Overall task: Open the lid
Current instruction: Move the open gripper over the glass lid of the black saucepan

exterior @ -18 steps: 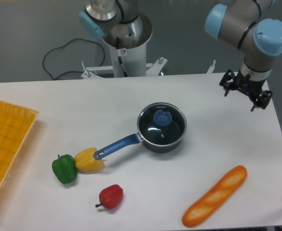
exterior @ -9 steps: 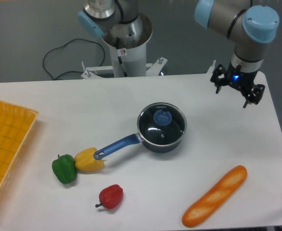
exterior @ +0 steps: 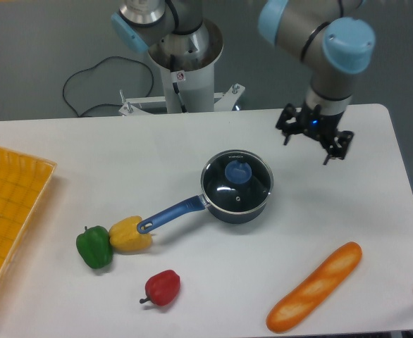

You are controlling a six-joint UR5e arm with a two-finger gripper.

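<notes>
Because nothing is lifting it, the lid (exterior: 237, 184) is sitting flat on the dark blue saucepan (exterior: 235, 204) in the middle of the table (exterior: 192, 148), with its blue knob (exterior: 236, 171) pointing up where fingers can grab it. The gripper (exterior: 313, 139) is hanging up and to the right of the pan, apart from it. Its two fingers are standing wide apart, holding and touching nothing.

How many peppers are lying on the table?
3. The green pepper is at the left, touching the yellow pepper, which lies at the end of the pan handle. The red pepper lies apart, nearer the front edge. None seems hidden.
</notes>
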